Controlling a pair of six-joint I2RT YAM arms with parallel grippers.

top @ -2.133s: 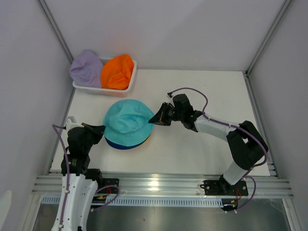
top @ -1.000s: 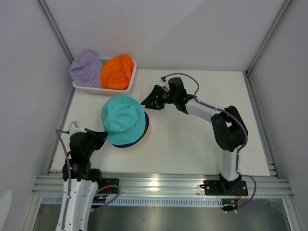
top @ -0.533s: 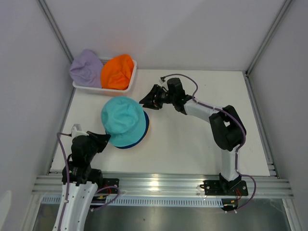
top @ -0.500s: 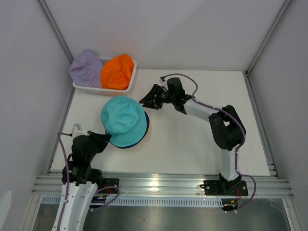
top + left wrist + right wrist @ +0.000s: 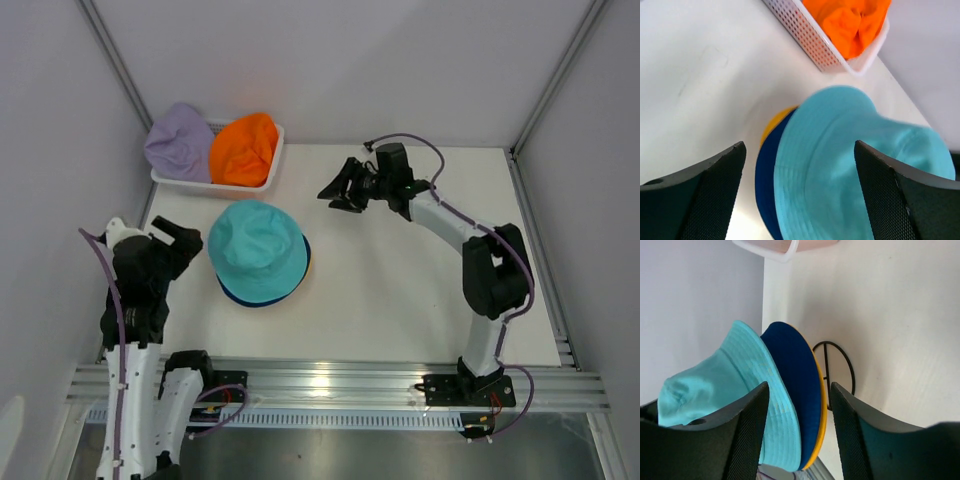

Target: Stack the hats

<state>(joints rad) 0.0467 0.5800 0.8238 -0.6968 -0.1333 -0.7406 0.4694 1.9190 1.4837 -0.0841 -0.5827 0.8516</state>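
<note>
Teal hat (image 5: 258, 250) sits atop navy hat (image 5: 766, 175) and yellow hat (image 5: 774, 122), mid-table. Left gripper (image 5: 183, 243) gapes wide, empty, beside them; right gripper (image 5: 338, 193), part-open, seems empty. Next, likely: fetch the orange hat (image 5: 244, 150) from the white basket (image 5: 273, 163).

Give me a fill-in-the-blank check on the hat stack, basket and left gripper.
The teal fabric bucket hat lies at the ____ of the stack.
With the navy fabric hat and the yellow fabric hat beneath it, the stack counts ____ hats.
The white mesh plastic basket holds the orange fabric hat and the lavender fabric hat: ____ hats.
The left gripper is ____, gripping nothing.
Missing: top; three; two; open.
</note>
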